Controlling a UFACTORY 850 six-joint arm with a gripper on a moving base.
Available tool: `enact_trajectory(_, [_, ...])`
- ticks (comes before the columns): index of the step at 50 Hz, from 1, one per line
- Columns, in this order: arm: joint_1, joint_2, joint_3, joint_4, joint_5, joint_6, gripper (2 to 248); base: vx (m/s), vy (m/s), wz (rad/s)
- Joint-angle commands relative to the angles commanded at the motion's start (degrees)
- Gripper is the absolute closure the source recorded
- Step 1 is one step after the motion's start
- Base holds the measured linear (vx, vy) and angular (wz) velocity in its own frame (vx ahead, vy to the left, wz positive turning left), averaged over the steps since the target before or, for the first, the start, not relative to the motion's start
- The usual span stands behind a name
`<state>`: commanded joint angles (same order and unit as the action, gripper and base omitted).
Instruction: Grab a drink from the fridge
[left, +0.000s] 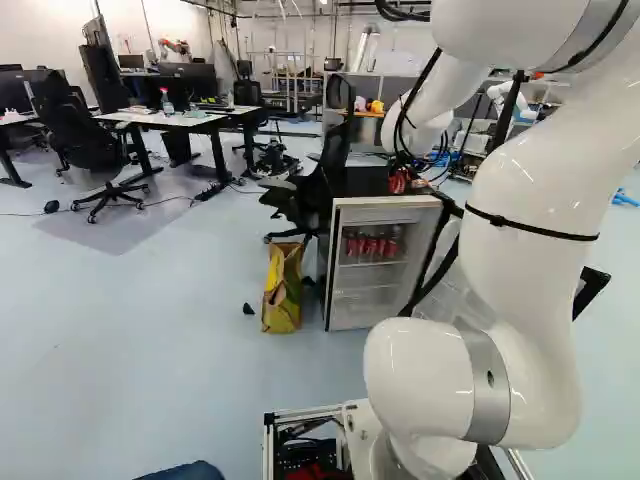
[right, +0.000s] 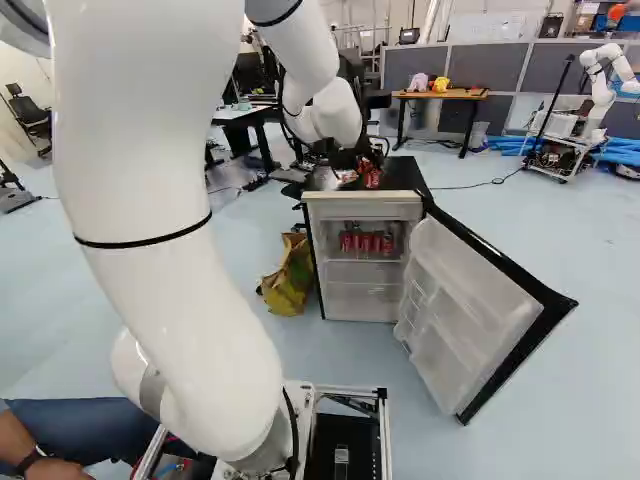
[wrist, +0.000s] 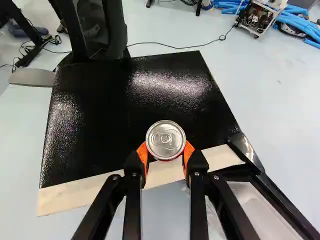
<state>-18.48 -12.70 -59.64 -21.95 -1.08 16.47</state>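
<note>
At the fridge top in the right base view is my gripper (right: 346, 158), its fingers small and partly hidden. In the wrist view the gripper (wrist: 165, 150) is shut on a can (wrist: 166, 140), an orange pad on each side. The can's silver lid faces the camera, over the front part of the fridge's black top (wrist: 120, 110); whether it touches the top I cannot tell. The fridge (right: 362, 208) has its door (right: 470, 310) wide open. Several red cans (right: 366, 242) stand on its upper shelf.
A yellow bag (left: 282, 290) stands beside the fridge, with a black office chair (left: 325, 185) behind it. The open door juts forward on the fridge's right side. Desks (left: 185, 120) stand farther back, and another robot (right: 600, 80) at the back right. A person's arm (right: 40, 450) shows beside the base.
</note>
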Motion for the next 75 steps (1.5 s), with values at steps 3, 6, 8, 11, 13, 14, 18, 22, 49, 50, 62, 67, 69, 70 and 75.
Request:
enact_trajectory(3, [0.0,-0.1,-0.1,0.0,-0.1,0.0,159,0.0,0.0,0.0])
enact_trajectory(6, [0.0,-0.1,-0.1,0.0,-0.2,0.0,159,0.0,0.0,0.0])
enact_trajectory(8, [0.0,-0.2,-0.2,0.0,-0.3,0.0,159,0.0,0.0,0.0])
enact_trajectory(11, [0.1,-0.5,-0.3,0.0,-0.4,0.0,159,0.0,0.0,0.0])
enact_trajectory(13, [0.1,-0.7,-0.4,0.0,-0.5,0.0,159,0.0,0.0,0.0])
enact_trajectory(14, [0.1,-0.9,-0.4,0.0,-0.5,0.0,159,0.0,0.0,0.0])
enact_trajectory(18, [0.1,-1.2,-0.6,0.0,-0.5,0.0,159,0.0,0.0,0.0])
enact_trajectory(22, [0.1,-1.3,-0.7,0.0,-0.5,0.0,159,0.0,0.0,0.0])
enact_trajectory(49, [0.1,-1.3,-0.7,0.0,-0.5,0.0,159,0.0,0.0,0.0])
enact_trajectory(50, [0.1,-1.3,-0.7,0.0,-0.5,0.0,159,0.0,0.0,0.0])
enact_trajectory(62, [0.1,-1.3,-0.7,0.0,-0.5,0.0,136,0.0,0.0,0.0])
enact_trajectory(67, [0.1,-1.3,-0.7,0.0,-0.5,0.0,103,0.0,0.0,0.0])
enact_trajectory(69, [0.1,-1.3,-0.7,0.0,-0.5,0.0,103,0.0,0.0,0.0])
enact_trajectory(70, [0.1,-1.3,-0.7,0.0,-0.5,0.0,103,0.0,0.0,0.0])
enact_trajectory(75, [0.1,-1.3,-0.7,0.0,-0.5,0.0,68,0.0,0.0,0.0])
